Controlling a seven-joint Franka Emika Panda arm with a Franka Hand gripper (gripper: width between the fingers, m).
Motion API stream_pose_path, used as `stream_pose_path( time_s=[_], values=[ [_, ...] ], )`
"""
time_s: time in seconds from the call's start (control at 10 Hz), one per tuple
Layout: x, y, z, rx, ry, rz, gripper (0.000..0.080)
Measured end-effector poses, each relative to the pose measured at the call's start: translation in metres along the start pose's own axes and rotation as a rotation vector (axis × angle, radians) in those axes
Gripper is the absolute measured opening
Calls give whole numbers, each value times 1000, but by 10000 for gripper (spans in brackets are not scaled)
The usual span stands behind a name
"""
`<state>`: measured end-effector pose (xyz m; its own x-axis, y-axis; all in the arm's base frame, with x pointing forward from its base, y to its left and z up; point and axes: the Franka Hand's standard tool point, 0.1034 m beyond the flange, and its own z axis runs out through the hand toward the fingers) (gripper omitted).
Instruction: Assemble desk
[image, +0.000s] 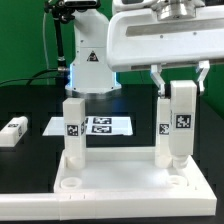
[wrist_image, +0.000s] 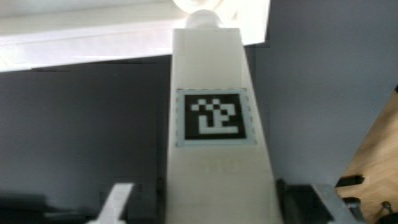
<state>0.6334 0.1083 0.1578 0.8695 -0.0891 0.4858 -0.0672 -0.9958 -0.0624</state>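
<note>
The white desk panel (image: 120, 172) lies flat at the front, rim up, with round sockets showing at its near corners. One tagged white leg (image: 73, 128) stands upright in the far corner on the exterior view's left. My gripper (image: 181, 88) is shut on a second tagged leg (image: 180, 125) and holds it upright, its lower end at the near corner on the exterior view's right. I cannot tell whether it is seated. In the wrist view this leg (wrist_image: 214, 120) fills the middle between my fingers (wrist_image: 118, 205). A third leg (image: 12, 132) lies on the table at the left.
The marker board (image: 100, 125) lies flat on the black table behind the panel. The robot's white base (image: 88, 60) stands at the back. A green edge runs along the table's far side.
</note>
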Motion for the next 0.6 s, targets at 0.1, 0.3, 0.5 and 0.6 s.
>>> stream_pose_path(
  time_s=[0.1,0.3,0.5,0.6],
  values=[
    [-4,2,2,-6,-22,4,288],
    [-11,-1,5,-9,-46,1,288],
    [-14,0,11,-15,-59,0,288],
    [-14,2,14,-19,-61,-1,288]
  ],
)
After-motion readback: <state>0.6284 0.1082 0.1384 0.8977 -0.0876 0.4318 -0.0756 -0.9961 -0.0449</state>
